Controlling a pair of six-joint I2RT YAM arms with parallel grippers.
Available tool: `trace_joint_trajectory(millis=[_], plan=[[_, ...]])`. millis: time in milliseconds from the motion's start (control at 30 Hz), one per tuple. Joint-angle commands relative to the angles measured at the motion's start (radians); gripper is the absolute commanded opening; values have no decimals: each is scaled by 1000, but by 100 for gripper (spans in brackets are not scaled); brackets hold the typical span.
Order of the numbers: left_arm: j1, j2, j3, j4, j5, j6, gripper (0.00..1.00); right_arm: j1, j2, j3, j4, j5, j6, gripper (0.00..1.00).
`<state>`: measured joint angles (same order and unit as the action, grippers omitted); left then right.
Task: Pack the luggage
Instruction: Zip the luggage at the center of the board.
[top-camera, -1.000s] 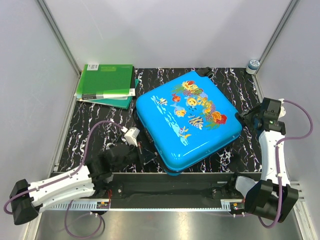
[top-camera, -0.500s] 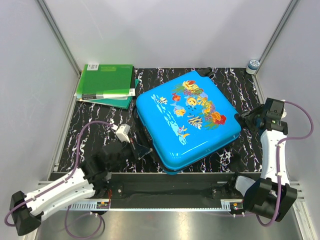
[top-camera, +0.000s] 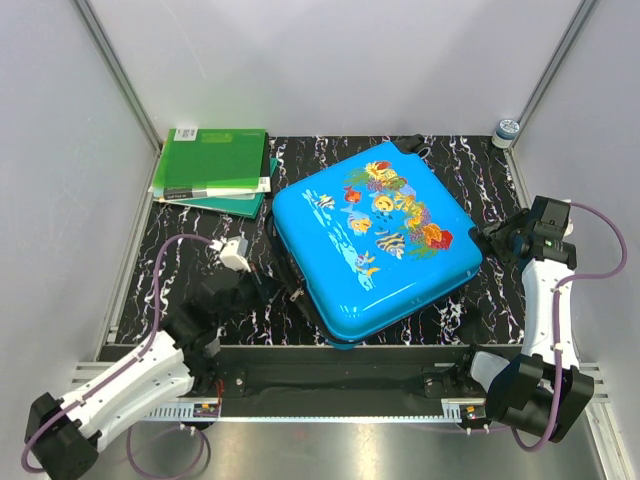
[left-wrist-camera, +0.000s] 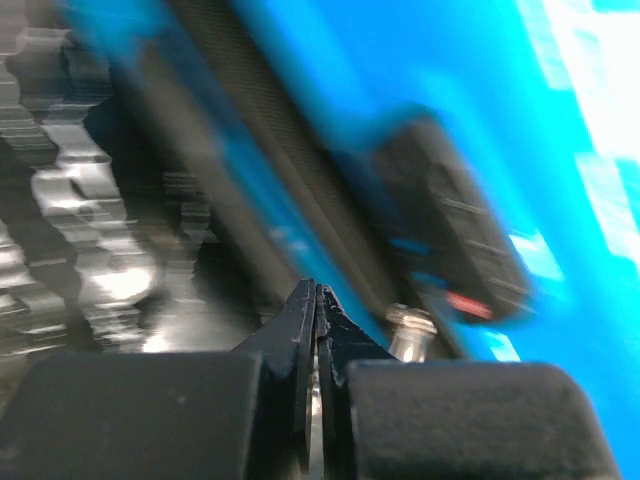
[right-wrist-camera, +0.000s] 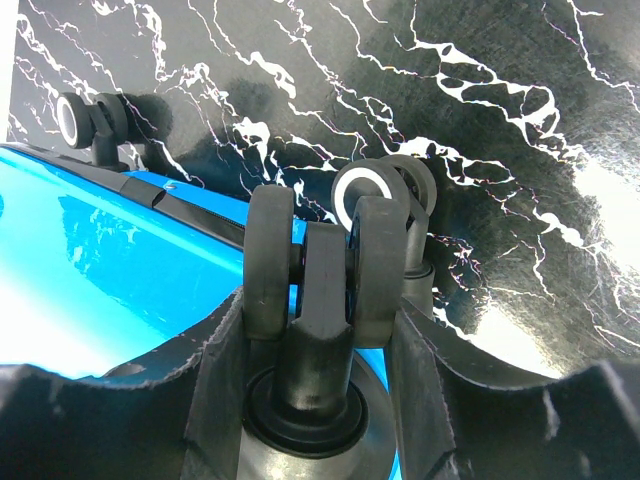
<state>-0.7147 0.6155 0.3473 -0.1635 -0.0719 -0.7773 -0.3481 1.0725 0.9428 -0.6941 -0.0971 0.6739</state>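
Blue hard-shell suitcase (top-camera: 375, 235) is lying lid-up and flat at the centre of the tabletop (top-camera: 190, 250), the right tool (right-wrist-camera: 320, 330) clamping a corner wheel (right-wrist-camera: 375, 270), seemingly to steady it, while the left tool (left-wrist-camera: 316, 300), pinched closed, is nosing the zip seam (left-wrist-camera: 270, 150) by the lock (left-wrist-camera: 450, 240).

The luggage (top-camera: 375, 240) is laid mid-tabletop (top-camera: 480, 170); folders (top-camera: 212, 170) are stacked behind it to the left, a small jar (top-camera: 507, 131) behind to the right.
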Motion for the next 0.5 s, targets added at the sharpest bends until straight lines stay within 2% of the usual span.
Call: trace_joint_trajectory(millis=[0,200,367,433,467], plan=[[81,15,13,-83,-78,79,0,-6,3,39,42,-7,-108,0],[165,23,12,-58,-26,84,0,-6,6,40,41,-21,-112,0],[170,-34,2,1,127,147,1,-6,4,27,50,-29,-120,0],[170,-74,-11,27,222,194,16,-6,6,24,51,-38,-122,0],[170,-82,-16,41,263,210,26,-6,6,18,59,-49,-120,0]])
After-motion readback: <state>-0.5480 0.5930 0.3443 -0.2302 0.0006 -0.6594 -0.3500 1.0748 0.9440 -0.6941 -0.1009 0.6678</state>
